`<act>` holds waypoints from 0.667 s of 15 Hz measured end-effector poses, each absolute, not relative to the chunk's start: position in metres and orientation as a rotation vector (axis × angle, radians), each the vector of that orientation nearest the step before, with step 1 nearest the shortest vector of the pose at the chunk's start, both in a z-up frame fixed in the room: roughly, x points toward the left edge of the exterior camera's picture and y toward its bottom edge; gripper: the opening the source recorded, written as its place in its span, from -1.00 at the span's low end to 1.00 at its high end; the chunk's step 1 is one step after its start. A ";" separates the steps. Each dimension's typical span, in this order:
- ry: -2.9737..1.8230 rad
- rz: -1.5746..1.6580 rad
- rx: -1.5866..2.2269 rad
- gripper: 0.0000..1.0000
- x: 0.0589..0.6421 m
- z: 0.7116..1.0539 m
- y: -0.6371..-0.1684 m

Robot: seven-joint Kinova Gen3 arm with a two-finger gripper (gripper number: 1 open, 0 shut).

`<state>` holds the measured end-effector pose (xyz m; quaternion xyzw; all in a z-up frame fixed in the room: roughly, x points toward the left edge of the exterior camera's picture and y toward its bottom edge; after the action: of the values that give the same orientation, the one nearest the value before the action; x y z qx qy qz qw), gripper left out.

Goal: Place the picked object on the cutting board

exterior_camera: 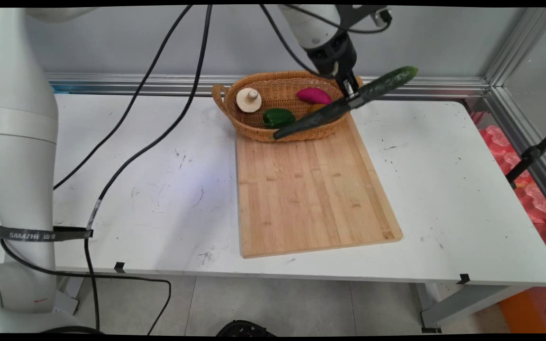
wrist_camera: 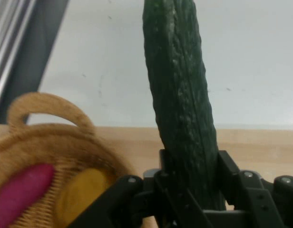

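At the upper centre of the main view, the black two-finger gripper (exterior_camera: 351, 97) has its fingers clamped on a long dark green cucumber (exterior_camera: 349, 102), held tilted in the air over the right end of an oval woven wicker basket (exterior_camera: 273, 85). Inside the basket lie a beige mushroom (exterior_camera: 249, 100), a green bell pepper (exterior_camera: 277, 117) and a magenta sweet potato (exterior_camera: 314, 95). A rectangular bamboo cutting board (exterior_camera: 311, 189) touches the basket on the white table (exterior_camera: 443, 189).

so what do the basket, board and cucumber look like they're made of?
Basket: woven wicker or rattan, tan and matte; the weave and braided handle show. Board: pale wood, probably bamboo, judging by its glued strips with dark node marks; smooth, low sheen. Cucumber, clamped in the gripper: dark green, bumpy, ridged skin; whether it is real or a plastic replica can't be told.
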<state>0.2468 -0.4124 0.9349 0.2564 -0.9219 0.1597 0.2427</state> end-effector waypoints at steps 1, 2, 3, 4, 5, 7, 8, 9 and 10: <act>-2.527 0.430 0.700 -1.00 0.246 0.932 -0.403; -2.535 0.424 0.696 -1.00 0.245 0.929 -0.394; -2.546 0.417 0.690 -1.00 0.246 0.924 -0.385; -2.558 0.407 0.683 -1.00 0.246 0.919 -0.375; -2.569 0.397 0.674 -1.00 0.247 0.914 -0.367; -2.587 0.378 0.658 -1.00 0.248 0.904 -0.352; -2.594 0.370 0.651 -1.00 0.248 0.899 -0.347; -2.603 0.359 0.641 -1.00 0.249 0.893 -0.339; -2.609 0.351 0.634 -1.00 0.249 0.888 -0.334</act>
<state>0.2486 -0.3343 0.8883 0.2286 -0.9409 0.1267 0.2153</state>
